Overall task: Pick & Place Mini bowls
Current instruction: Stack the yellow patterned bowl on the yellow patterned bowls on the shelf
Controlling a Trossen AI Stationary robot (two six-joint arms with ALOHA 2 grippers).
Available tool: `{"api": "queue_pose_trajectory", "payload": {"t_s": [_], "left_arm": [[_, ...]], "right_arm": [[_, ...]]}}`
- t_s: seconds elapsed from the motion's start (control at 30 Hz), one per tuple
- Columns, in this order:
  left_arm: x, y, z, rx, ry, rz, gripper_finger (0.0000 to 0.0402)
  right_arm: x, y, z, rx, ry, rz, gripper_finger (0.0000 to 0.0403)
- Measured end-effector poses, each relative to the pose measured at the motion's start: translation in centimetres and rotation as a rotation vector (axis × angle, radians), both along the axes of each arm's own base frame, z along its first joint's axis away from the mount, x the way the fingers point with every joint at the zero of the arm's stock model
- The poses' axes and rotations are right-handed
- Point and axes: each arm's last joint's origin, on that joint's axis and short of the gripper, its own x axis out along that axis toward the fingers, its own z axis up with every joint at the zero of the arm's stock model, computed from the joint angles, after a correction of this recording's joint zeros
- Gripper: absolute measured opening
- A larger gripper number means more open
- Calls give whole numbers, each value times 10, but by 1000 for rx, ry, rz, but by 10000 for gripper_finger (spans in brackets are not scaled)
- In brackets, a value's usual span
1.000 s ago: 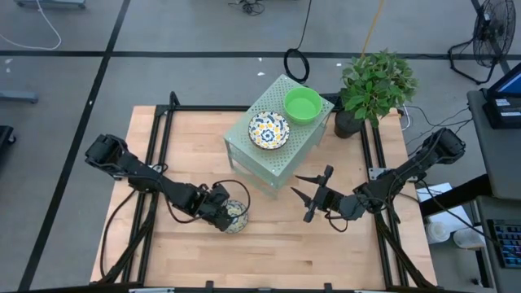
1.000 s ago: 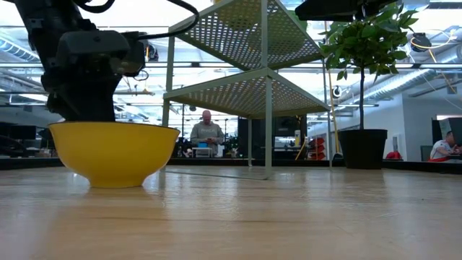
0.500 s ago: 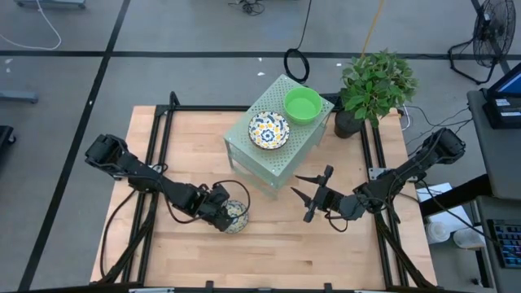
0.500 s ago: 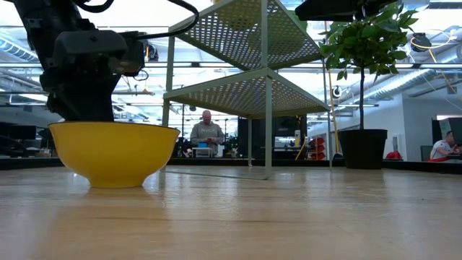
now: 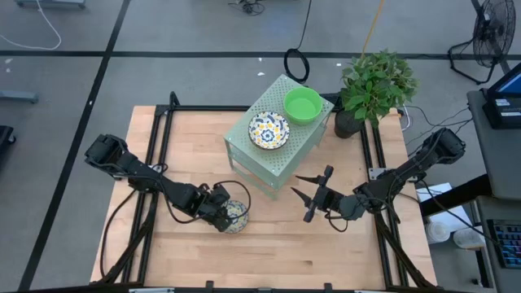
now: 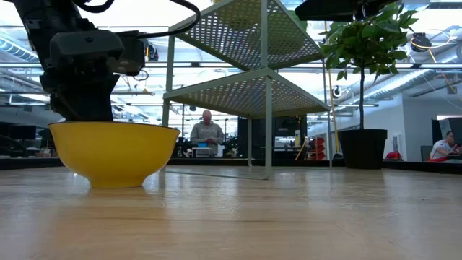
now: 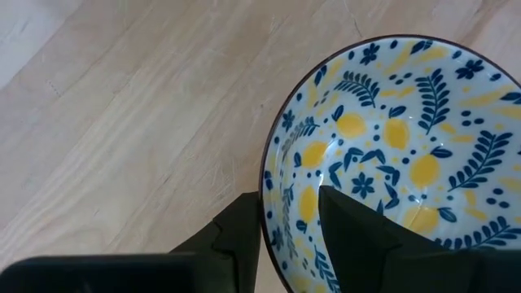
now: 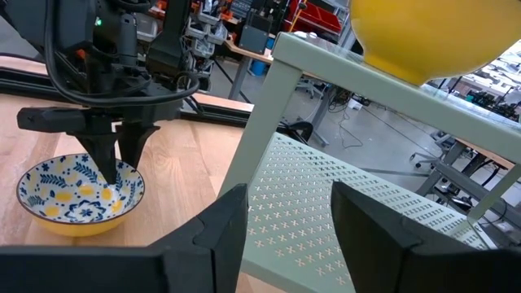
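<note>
Left gripper (image 7: 289, 236) is open around the rim of the floral bowl (image 5: 236, 216), which sits on the table (image 5: 269, 244). Close on the rim, then lift straight up, keeping the bowl level. Right gripper (image 5: 312, 195) waits beside the shelf (image 5: 273, 159), fingers apart

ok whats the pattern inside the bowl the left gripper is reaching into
White with blue leaves and yellow lemon-like blobs inside the bowl; left wrist view shows it best.

Even bright overhead light, soft shadows on the table (image 5: 277, 236); the low view's background glares, backlit
</note>
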Motion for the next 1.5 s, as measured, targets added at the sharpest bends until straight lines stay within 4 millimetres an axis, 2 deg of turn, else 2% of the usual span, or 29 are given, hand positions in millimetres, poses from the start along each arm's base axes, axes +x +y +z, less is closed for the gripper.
{"api": "queue_pose_trajectory", "payload": {"t_s": [0.37, 0.6, 1.5], "left_arm": [[0, 0, 0, 31, 8, -63, 127], [0, 0, 0, 101, 27, -211, 127], [0, 0, 0, 78, 10, -124, 127]], "right_arm": [[0, 0, 0, 0, 0, 0, 164], [0, 0, 0, 0, 0, 0, 164], [0, 0, 0, 0, 0, 0, 164]]}}
